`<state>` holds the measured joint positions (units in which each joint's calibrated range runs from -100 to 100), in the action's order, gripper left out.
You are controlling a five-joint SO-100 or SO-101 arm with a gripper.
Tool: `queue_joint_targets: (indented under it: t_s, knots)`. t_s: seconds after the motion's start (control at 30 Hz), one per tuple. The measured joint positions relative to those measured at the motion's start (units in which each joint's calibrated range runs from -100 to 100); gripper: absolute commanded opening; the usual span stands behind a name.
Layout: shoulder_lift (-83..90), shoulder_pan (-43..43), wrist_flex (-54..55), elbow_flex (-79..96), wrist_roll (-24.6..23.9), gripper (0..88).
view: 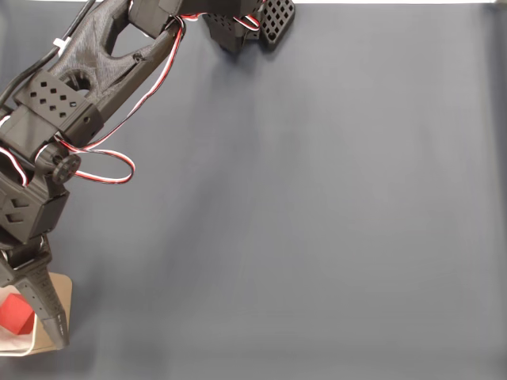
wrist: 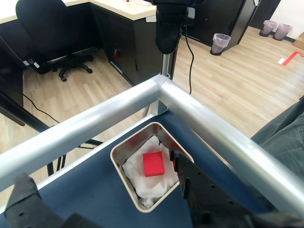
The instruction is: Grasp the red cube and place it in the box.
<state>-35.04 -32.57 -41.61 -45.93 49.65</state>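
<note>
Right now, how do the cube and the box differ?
The cube is bright red and solid; the box is tan with a white lining and open on top. The cube is much smaller and lies inside the box, which sits at the table's corner. Both have squarish outlines, though the box's corners are rounded.

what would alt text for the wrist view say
A red cube lies on white lining inside a tan box at the corner of a dark blue table, with the open gripper above the box. Silver rails edge the table, with a wood floor and an office chair beyond.
</note>
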Motion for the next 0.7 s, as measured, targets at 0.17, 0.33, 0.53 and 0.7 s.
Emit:
queue_joint_targets:
  t_s: [0.17,0.33,0.53,0.7]
  knots:
    - [0.0,0.0,0.0,0.0,0.0,58.5]
    - [0.0,0.0,0.0,0.0,-0.2,58.5]
    - [0.0,-0.1,0.0,0.0,-0.2,58.3]
    - [0.0,-0.6,0.4,0.0,-0.4,42.9]
